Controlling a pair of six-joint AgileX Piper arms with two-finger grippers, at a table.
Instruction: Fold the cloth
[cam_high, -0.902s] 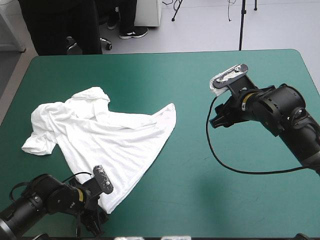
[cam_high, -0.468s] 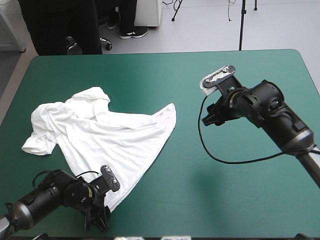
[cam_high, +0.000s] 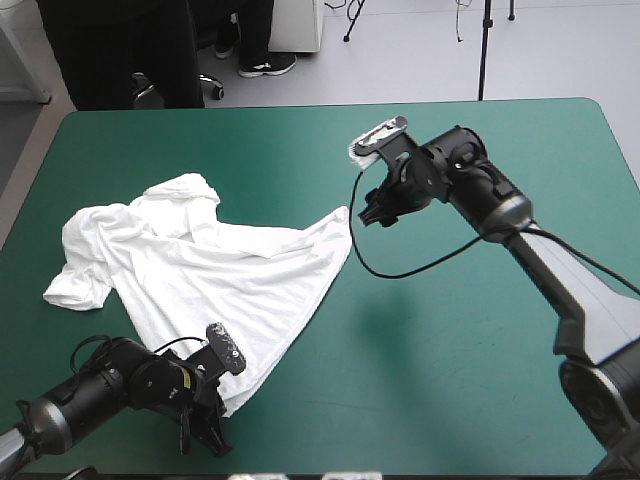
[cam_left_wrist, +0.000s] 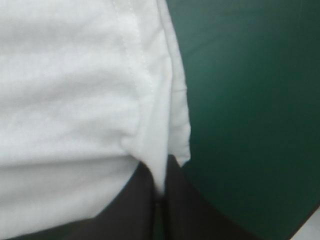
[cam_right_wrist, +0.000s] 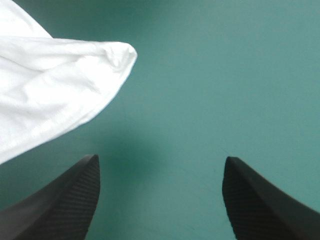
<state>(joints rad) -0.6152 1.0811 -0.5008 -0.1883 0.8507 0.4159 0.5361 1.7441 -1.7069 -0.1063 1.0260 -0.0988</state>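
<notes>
The T-shirt (cam_high: 200, 270) lies spread but wrinkled on the left half of the worktop (cam_high: 460, 390), white against the teal-green cover (cam_high: 300, 140). One sleeve is bunched toward the worktop's left edge. A rumpled fold sits along the far side of the cloth, and a pointed corner reaches toward the middle of the worktop. Another corner runs down toward the near edge, and there the left claw (cam_high: 212, 432) has hold of it. In the left wrist view its black fingers (cam_left_wrist: 130, 210) meet in a pointed arch, all but closed, with a fold of the stitched hem pinched between their tips. The rest of the T-shirt (cam_left_wrist: 65, 90) fills the view ahead of that claw and to one side, with cover on the other side. This claw sits low, close to the worktop's near edge.

The right claw (cam_high: 375, 215) hangs just beside the pointed corner that reaches toward the middle, on the side away from the cloth. In the right wrist view its fingers (cam_right_wrist: 65, 200) stand wide apart with nothing gripped, only cover between them. The T-shirt corner (cam_right_wrist: 55, 85) lies ahead of this claw and off toward one finger, apart from both. The right arm reaches in from the worktop's right side across its far half
</notes>
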